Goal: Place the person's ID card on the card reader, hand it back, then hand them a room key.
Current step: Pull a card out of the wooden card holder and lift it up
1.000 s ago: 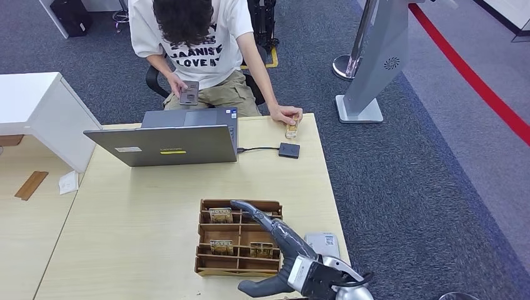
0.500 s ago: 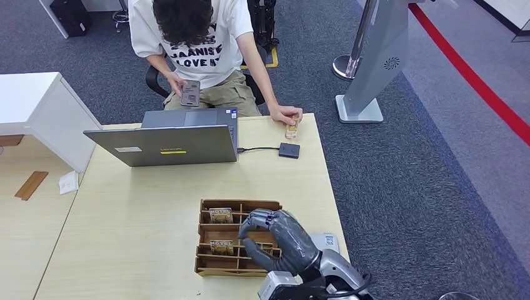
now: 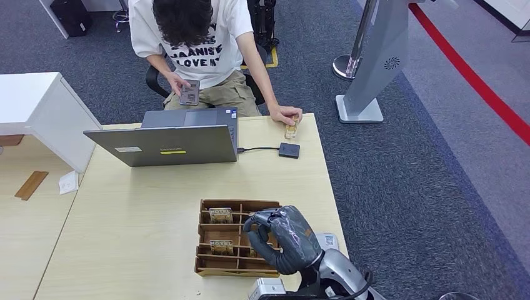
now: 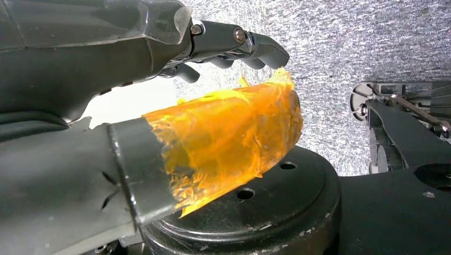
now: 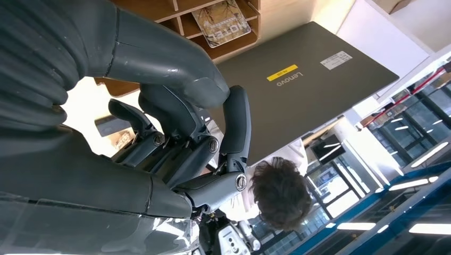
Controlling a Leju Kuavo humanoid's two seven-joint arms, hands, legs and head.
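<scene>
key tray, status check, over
Right hand curled over key tray, grasp unclear. Left hand hanging, holds nothing. Person's hand on card by reader.

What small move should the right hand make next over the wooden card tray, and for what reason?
Probably lift a little, straight up, and check the grasp. The right hand sits curled over the wooden tray at its compartments on the robot's right, and I cannot tell whether its fingers hold a card. The person waits behind the laptop.
</scene>
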